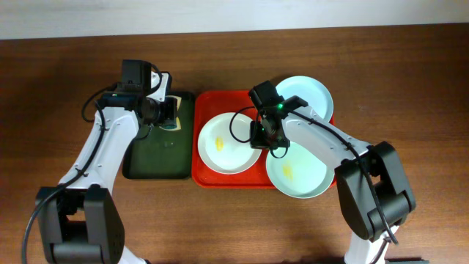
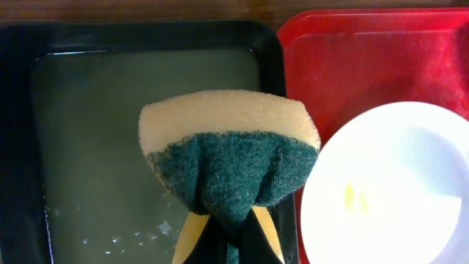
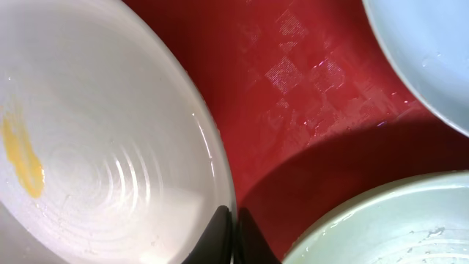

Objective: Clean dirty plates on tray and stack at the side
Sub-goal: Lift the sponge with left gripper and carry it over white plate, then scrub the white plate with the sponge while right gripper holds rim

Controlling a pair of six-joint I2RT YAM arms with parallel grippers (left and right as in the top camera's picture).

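Three plates lie on the red tray point(image 1: 207, 176). The white plate point(image 1: 220, 147) is at its left and carries a yellow smear point(image 3: 22, 158). A pale blue plate point(image 1: 308, 94) is at the back right, and a mint green plate point(image 1: 304, 176) with a small yellow smear is at the front right. My right gripper point(image 3: 233, 229) is shut on the white plate's right rim point(image 3: 220, 169), one finger inside and one outside; overhead it point(image 1: 258, 138) sits mid-tray. My left gripper point(image 2: 229, 231) is shut on a yellow-and-green sponge point(image 2: 231, 147), held above the dark green tray point(image 1: 150, 158).
The dark green tray point(image 2: 18, 147) holds shallow cloudy water point(image 2: 102, 147) and stands just left of the red tray point(image 2: 352, 59). Brown wooden tabletop point(image 1: 410, 88) surrounds both trays. The white plate point(image 2: 396, 183) lies right of the sponge in the left wrist view.
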